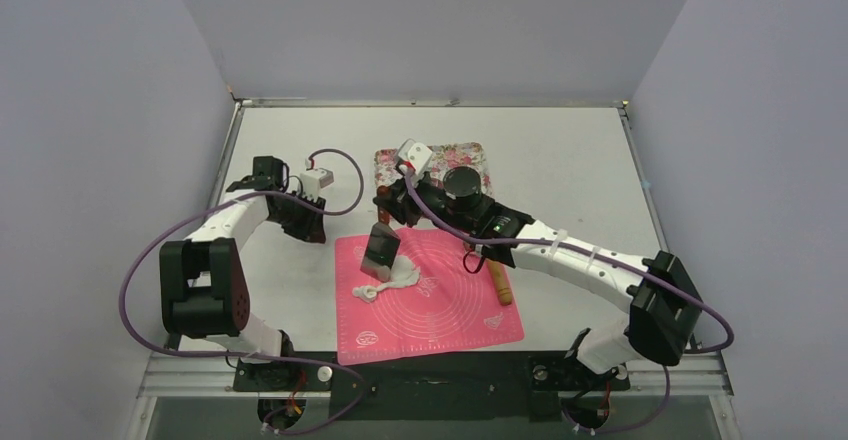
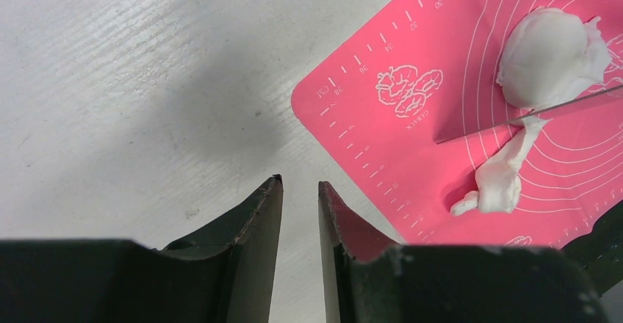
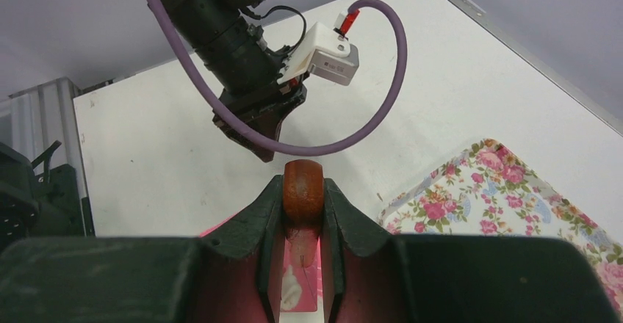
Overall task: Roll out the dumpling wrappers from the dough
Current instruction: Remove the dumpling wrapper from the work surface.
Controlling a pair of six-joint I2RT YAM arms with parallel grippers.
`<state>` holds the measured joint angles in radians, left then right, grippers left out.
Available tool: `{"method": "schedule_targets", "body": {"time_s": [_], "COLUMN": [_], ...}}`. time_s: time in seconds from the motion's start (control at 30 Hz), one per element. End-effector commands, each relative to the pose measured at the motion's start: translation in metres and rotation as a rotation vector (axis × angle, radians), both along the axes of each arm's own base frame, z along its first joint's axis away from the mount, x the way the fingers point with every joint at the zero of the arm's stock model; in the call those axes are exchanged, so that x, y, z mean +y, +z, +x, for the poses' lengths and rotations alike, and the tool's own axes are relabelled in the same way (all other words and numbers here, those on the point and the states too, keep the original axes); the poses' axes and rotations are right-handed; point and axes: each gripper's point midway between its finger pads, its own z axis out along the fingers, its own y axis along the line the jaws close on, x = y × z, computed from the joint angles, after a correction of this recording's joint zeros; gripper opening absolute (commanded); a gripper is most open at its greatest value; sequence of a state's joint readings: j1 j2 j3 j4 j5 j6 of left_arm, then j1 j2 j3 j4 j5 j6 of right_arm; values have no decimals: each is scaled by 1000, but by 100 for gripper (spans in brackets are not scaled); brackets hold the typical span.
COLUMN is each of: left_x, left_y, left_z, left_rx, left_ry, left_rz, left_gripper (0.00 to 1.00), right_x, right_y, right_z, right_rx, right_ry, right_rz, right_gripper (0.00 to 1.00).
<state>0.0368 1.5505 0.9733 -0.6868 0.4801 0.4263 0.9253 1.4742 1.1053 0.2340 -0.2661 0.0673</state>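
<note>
The dough lies on the left part of the pink mat. In the left wrist view it is a rounded white lump with a ragged strip trailing from it. A metal scraper blade stands on edge across the dough, between lump and strip. My right gripper is shut on the scraper's brown wooden handle, above the mat. My left gripper hovers over bare table left of the mat, slightly open with nothing between its fingers. No dumpling wrappers are in view.
A wooden rolling pin lies on the mat's right side under the right arm. A floral tray sits behind the mat, also seen in the right wrist view. Grey walls enclose the table on three sides.
</note>
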Motion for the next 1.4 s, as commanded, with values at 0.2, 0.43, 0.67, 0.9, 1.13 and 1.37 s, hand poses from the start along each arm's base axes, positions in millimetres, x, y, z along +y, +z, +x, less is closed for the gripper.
{"method": "schedule_targets", "body": {"time_s": [0.2, 0.43, 0.67, 0.9, 1.13, 1.37], "left_x": [-36, -45, -44, -46, -56, -58], "left_y": [-11, -33, -28, -9, 47, 62], "left_z": [-4, -10, -4, 0, -2, -7], "left_rx": [25, 68, 35, -4, -133, -182], "left_ry": [-83, -127, -127, -149, -222, -237], "left_rz": [-48, 25, 32, 24, -34, -55], "left_gripper": [23, 23, 23, 23, 24, 24], "right_x": [-35, -59, -100, -100, -107, -124], "right_y": [26, 10, 1, 24, 39, 63], "right_z": [-33, -32, -39, -49, -59, -66], "right_rx": [-30, -41, -43, -36, -60, -103], "right_ry": [-37, -112, -209, -176, -152, -161], "right_rz": [86, 0, -53, 33, 52, 68], "right_gripper": [0, 0, 0, 0, 0, 0]}}
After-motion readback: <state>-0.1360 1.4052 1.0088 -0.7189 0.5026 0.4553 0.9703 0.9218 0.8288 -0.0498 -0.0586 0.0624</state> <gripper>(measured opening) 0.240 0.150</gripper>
